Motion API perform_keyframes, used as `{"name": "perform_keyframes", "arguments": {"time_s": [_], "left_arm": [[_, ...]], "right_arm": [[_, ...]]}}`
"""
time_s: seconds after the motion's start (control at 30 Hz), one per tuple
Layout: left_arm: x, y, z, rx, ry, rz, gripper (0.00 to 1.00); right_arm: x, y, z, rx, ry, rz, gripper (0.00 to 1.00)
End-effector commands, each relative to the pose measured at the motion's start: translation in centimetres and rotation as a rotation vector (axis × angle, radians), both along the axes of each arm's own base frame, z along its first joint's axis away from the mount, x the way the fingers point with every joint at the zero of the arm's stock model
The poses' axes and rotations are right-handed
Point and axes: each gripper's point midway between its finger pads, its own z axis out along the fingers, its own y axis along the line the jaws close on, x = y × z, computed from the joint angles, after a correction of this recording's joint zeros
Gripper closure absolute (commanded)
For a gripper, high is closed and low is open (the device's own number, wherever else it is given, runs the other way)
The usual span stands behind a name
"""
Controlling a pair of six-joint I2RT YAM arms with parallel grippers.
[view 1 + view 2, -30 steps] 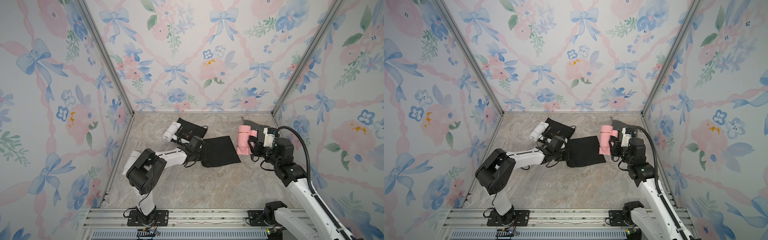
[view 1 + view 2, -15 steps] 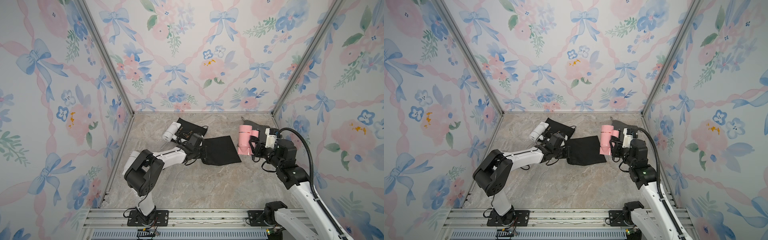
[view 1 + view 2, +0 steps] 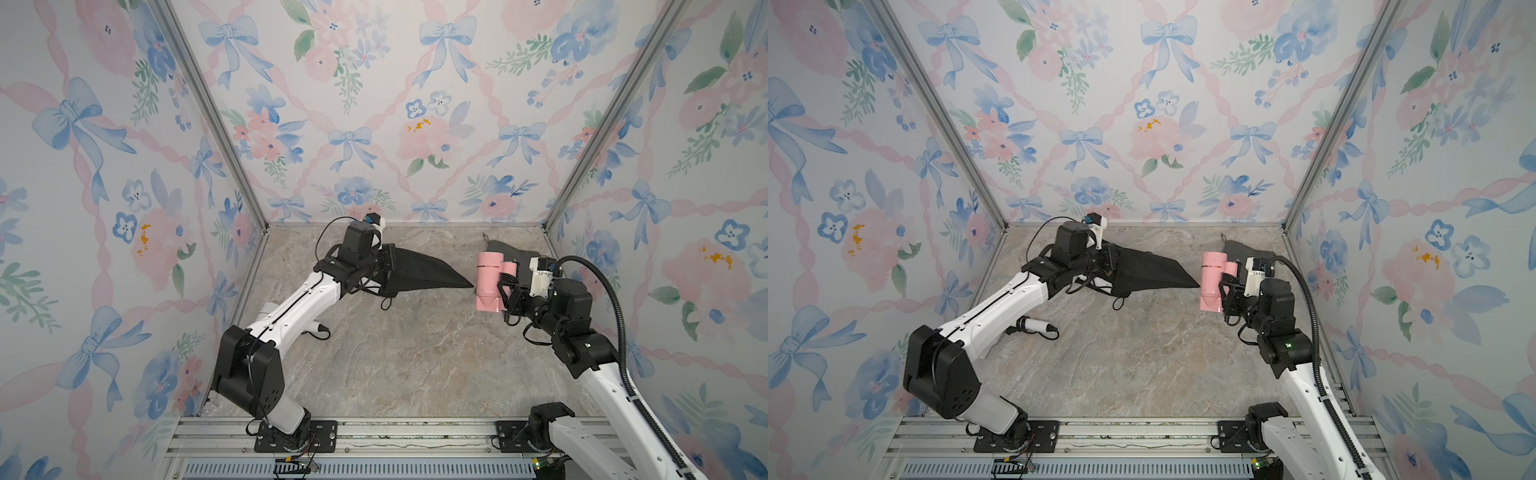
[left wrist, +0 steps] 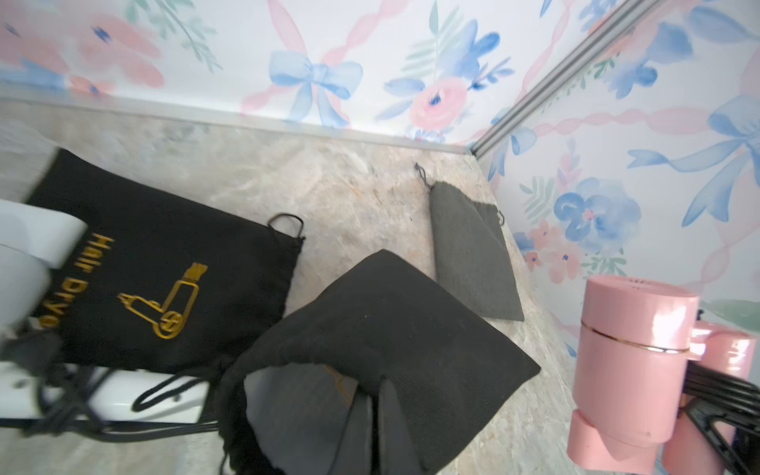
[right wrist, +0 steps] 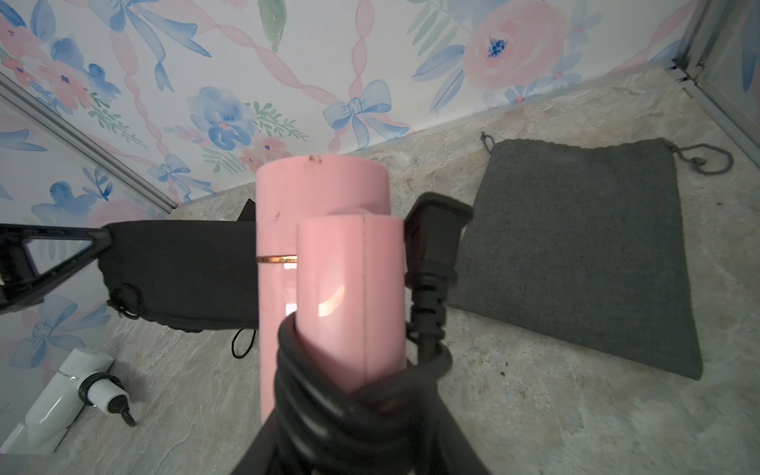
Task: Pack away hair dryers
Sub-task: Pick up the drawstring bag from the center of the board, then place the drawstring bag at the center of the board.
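- Dryers: 3 total, 1 pink + 2 white.
- pink dryer: right of centre in both top views, barrel running top-to-bottom in frame. It is gripped by the R end effector, which is clamped on the folded handle. Can't tell if it touches the tabletop.
- cord: 1 dark cord coiled round the pink handle, w/ its plug sticking up beside the handle.
- white dryer #1: lower-left of centre in a top view, lying on the tabletop and partly under the L arm. Its dark cord trails toward frame centre. Also seen in the right wrist view.
- white dryer #2: shows mainly in the left wrist view, blurred, overlapping the edge of the printed pouch. Mostly hidden behind the L wrist in both top views.
- Pouches: 3 total, 2 black + 1 grey.
- plain black pouch: mid-frame in both top views. The L end effector has its jaws pressed together on the pouch's rim. The mouth gapes open in the left wrist view. The far corner points at the pink dryer, close but w/ a gap.
- printed pouch: black w/ a gold dryer logo + lettering, flat on the tabletop; the plain black pouch overlaps its corner in the left wrist view.
- grey pouch: flat on the tabletop, upper right of the floor area near the back-right corner and behind the pink dryer. Drawstrings lie loose at its corners.
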Motion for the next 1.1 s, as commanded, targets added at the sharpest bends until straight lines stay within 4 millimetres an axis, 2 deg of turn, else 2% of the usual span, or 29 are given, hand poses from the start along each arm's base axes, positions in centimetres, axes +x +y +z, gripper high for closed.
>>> {"name": "perform_keyframes", "arguments": {"time_s": [0.0, 0.1, 0.27, 0.37, 0.53, 0.67, 0.77, 0.9, 1.07], "left_arm": [[-0.9, 3.8, 0.9, 0.040, 0.009, 0.017, 1.00], [-0.8, 5.2, 1.9, 0.013, 0.001, 0.063, 1.00], [-0.4, 5.0, 2.5, -0.066, 0.028, 0.130, 1.00], [-0.1, 4.6, 3.5, -0.164, 0.014, 0.177, 1.00], [0.8, 6.0, 6.3, -0.335, -0.038, 0.329, 1.00], [1.6, 6.9, 6.9, -0.451, -0.055, 0.441, 1.00], [1.9, 6.3, 7.2, -0.524, -0.075, 0.479, 1.00], [2.0, 4.2, 7.3, -0.580, -0.102, 0.512, 1.00], [2.1, 1.3, 5.5, -0.594, -0.092, 0.563, 1.00]], "right_arm": [[1.1, 0.2, 2.5, 0.001, -0.081, 0.012, 0.75], [1.4, 0.5, 2.4, 0.007, -0.079, 0.019, 0.75], [1.7, 0.9, 2.0, 0.003, -0.071, 0.030, 0.75], [1.8, 0.9, 1.9, -0.005, -0.070, 0.030, 0.75], [2.0, 0.9, 1.9, -0.013, -0.071, 0.033, 0.75], [2.1, 0.8, 1.9, -0.016, -0.073, 0.031, 0.75], [2.2, 0.6, 2.1, -0.016, -0.078, 0.030, 0.75], [2.4, 0.3, 2.3, -0.013, -0.080, 0.024, 0.75], [2.1, 0.1, 2.2, -0.015, -0.077, 0.023, 0.75]]}}
